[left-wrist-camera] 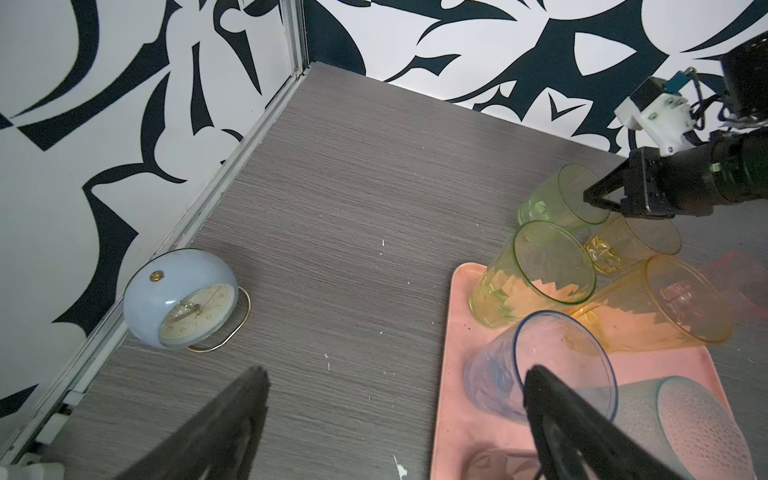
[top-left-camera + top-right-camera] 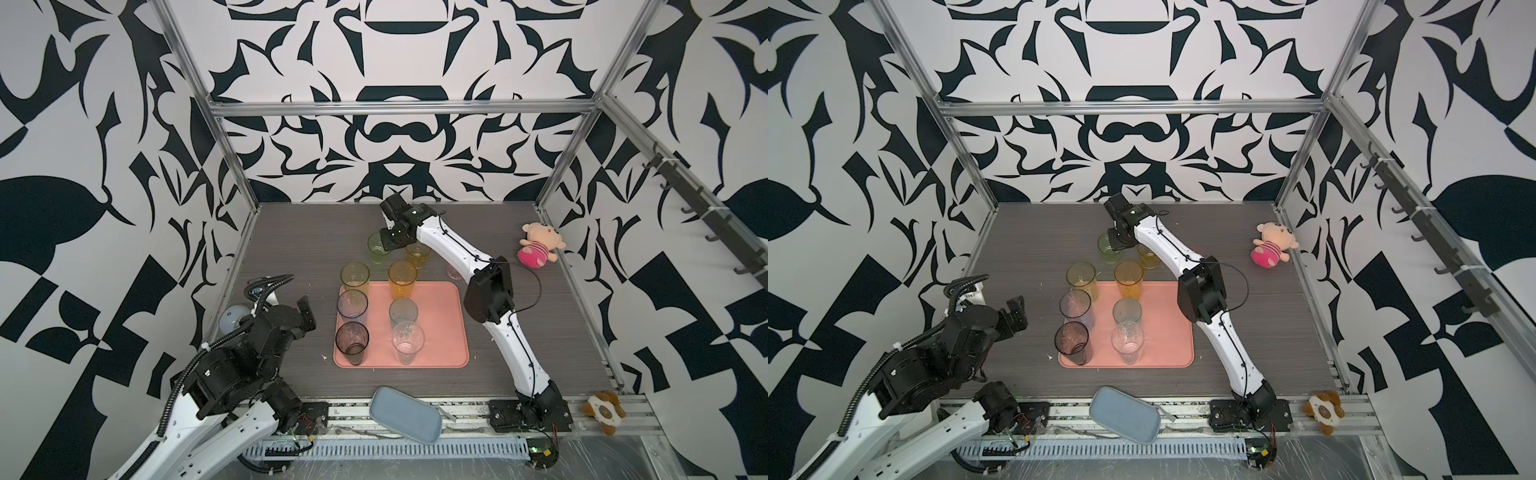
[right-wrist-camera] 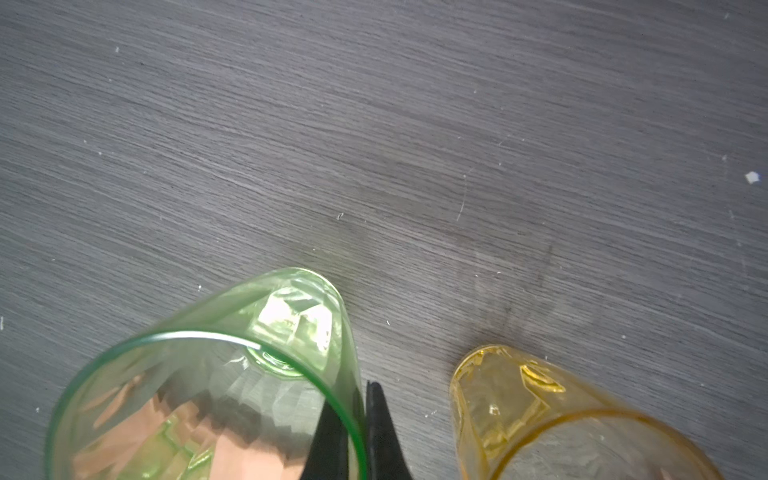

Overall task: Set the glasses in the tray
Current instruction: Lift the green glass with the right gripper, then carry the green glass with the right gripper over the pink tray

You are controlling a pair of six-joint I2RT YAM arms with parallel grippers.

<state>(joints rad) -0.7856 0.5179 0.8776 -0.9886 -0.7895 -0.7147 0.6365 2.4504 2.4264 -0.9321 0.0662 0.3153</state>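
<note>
Grey tabletop [image 2: 291, 249] — right arm [image 2: 440, 245] stretched far, gripper [image 3: 355, 401] pinching green glass [image 3: 199, 374] rim.

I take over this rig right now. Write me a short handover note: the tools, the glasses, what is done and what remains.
Right tool: shut on the rim of the green glass, behind the tray, not yet over it.
Left tool: open, empty, beside the tray's left edge.
Done: six glasses stand in the tray: yellow-green, blue, smoky grey, orange, teal, clear.
To do: the green glass, the short amber glass beside it, the pink glass partly behind the right arm.
</note>
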